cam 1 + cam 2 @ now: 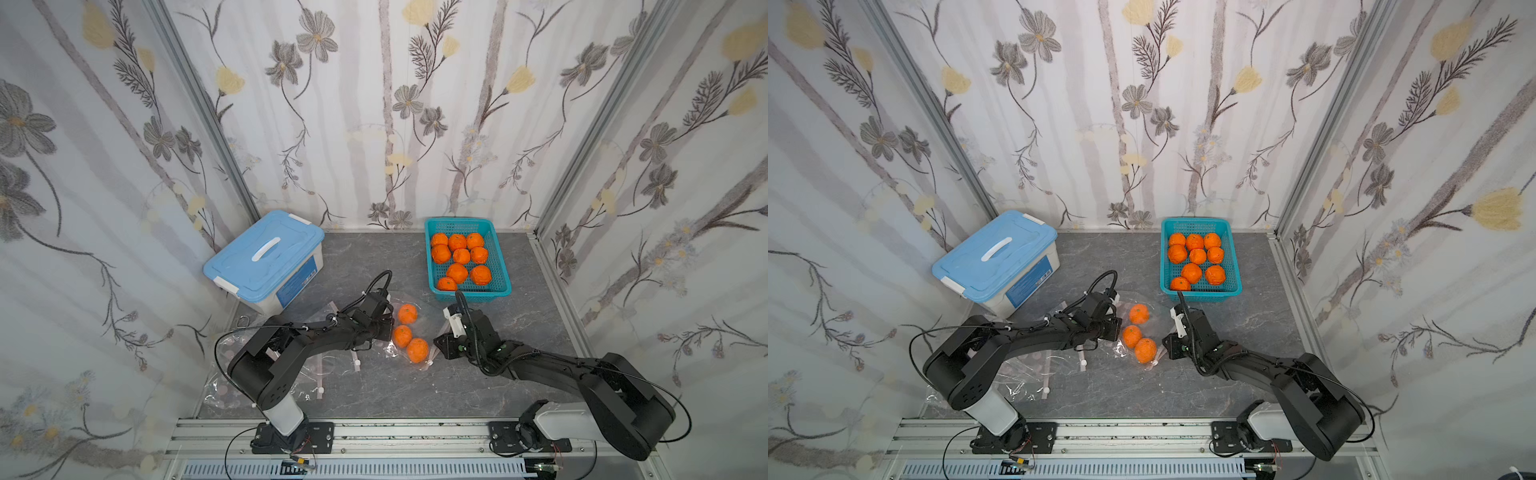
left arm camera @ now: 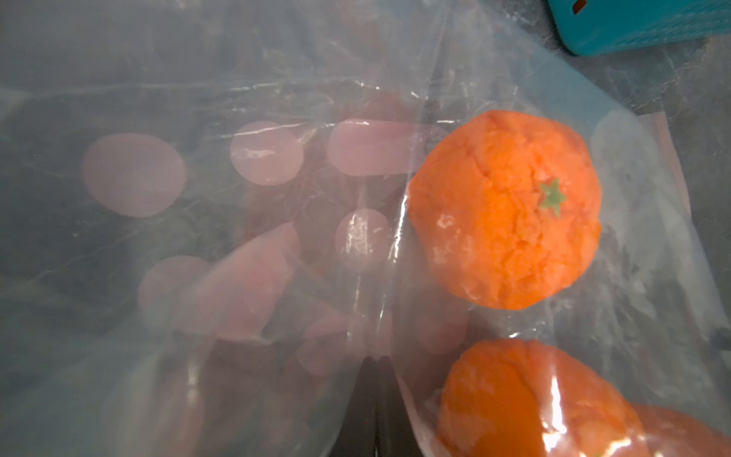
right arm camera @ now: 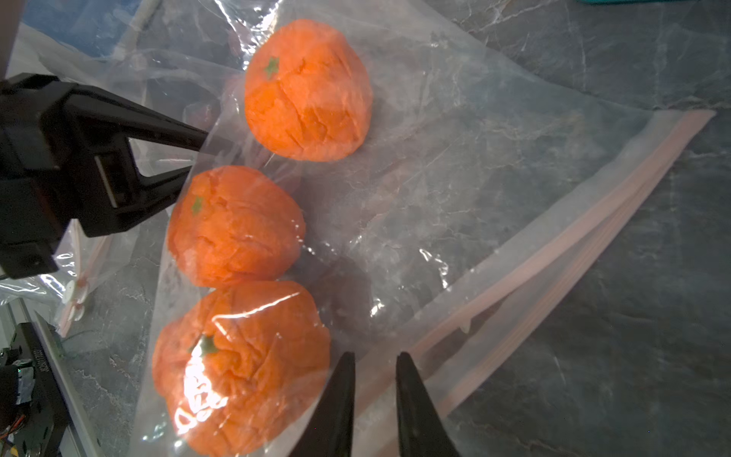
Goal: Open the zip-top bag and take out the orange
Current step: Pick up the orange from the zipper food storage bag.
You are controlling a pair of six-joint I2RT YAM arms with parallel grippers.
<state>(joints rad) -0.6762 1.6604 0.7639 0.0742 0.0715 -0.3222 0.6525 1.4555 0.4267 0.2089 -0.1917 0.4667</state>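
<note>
Grey marble tabletop (image 1: 415, 386) holds the zip-top bag (image 3: 455, 178) at centre, three oranges (image 3: 237, 225) inside, film likely thin, limp, slippery; your left gripper (image 3: 197, 154) pinches its left edge, and the jaws of your right gripper (image 3: 374, 360) stand slightly apart over the pink zip strip (image 3: 553, 245), probably your firmest hold.

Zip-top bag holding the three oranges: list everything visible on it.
The zip-top bag is clear, crinkled, glossy plastic with a pale pink zip strip along one edge. It lies on the grey marbled table between the two arms. Three oranges sit inside in a row. The left gripper is shut on a fold at the edge opposite the zip. The right gripper hovers at the zip strip, jaws slightly apart. Whether the zip is open cannot be told.
</note>
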